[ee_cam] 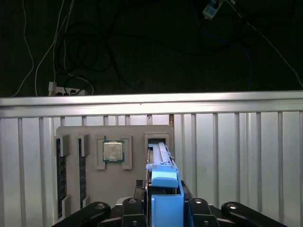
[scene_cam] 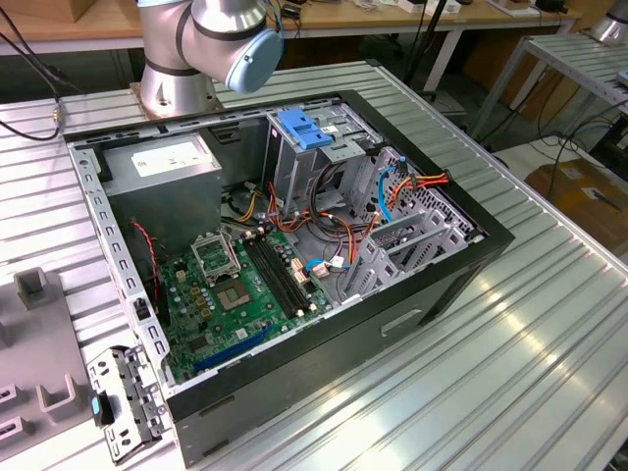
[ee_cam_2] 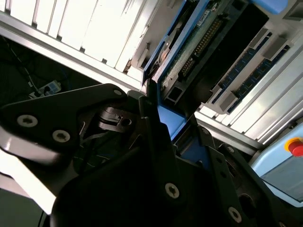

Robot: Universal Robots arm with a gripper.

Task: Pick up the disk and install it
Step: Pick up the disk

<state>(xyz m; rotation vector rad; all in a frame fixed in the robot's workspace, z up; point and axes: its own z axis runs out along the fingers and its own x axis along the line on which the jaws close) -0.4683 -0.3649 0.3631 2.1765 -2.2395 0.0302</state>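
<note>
Disk (ee_cam: 163,182) clamped edge-on between end effector (ee_cam: 164,204) fingers, blue carrier rails gripped on both sides. In second wrist view, green circuit side of disk seen. Disk positioned at slot of grey holder tray (ee_cam: 137,132) on slatted metal surface (ee_cam: 236,156); whether clear of slot cannot be told. Processor chip (ee_cam: 113,152) and memory sticks (ee_cam: 60,175) seated in tray. Open computer case (scene_cam: 412,304) seen in exterior view.
</note>
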